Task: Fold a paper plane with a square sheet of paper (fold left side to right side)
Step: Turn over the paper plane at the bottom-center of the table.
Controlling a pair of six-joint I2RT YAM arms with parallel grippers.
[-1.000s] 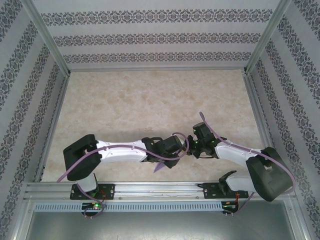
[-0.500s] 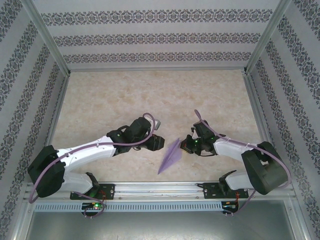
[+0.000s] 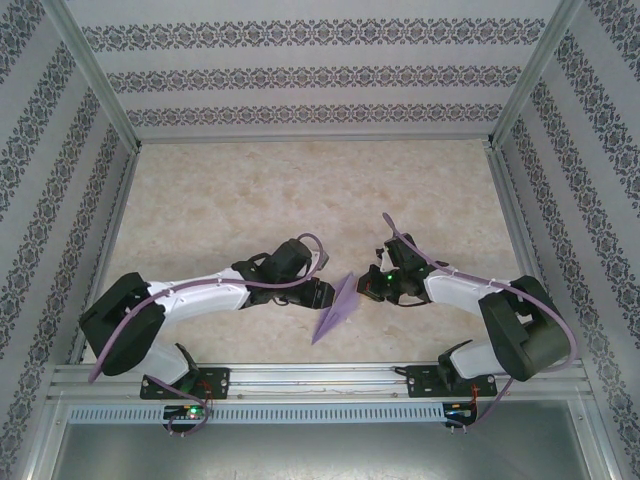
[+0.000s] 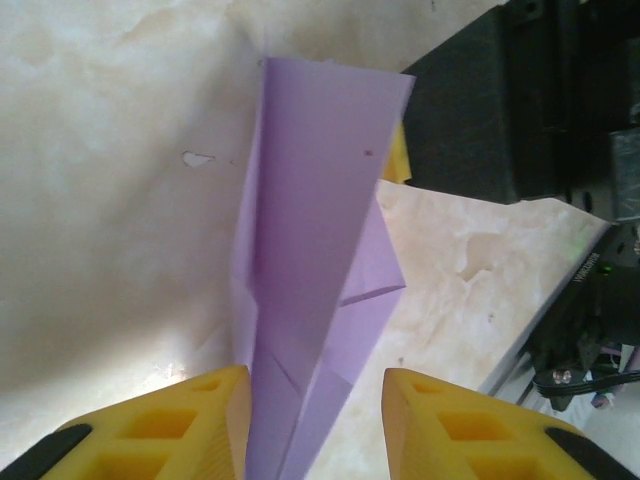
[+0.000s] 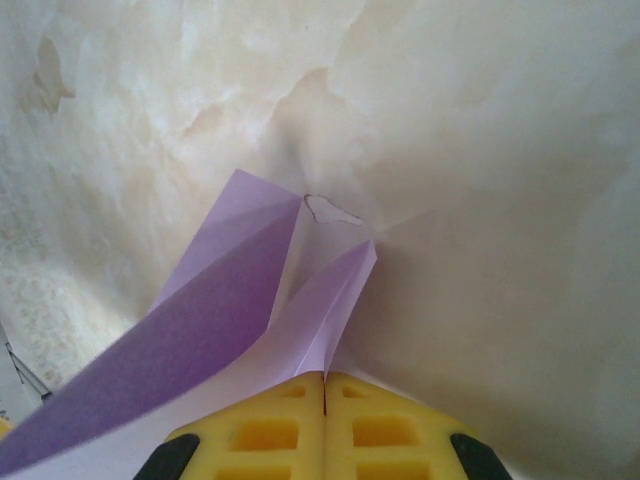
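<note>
Right gripper pinched shut on paper plane — left gripper open, plane below its jaws

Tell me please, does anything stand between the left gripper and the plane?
Nothing visible does. The plane lies below the open fingers of the left gripper, with no other thing in the gap. The right gripper is shut on its other end.

Paper plane lies beneath the parted left end effector fingers
</note>
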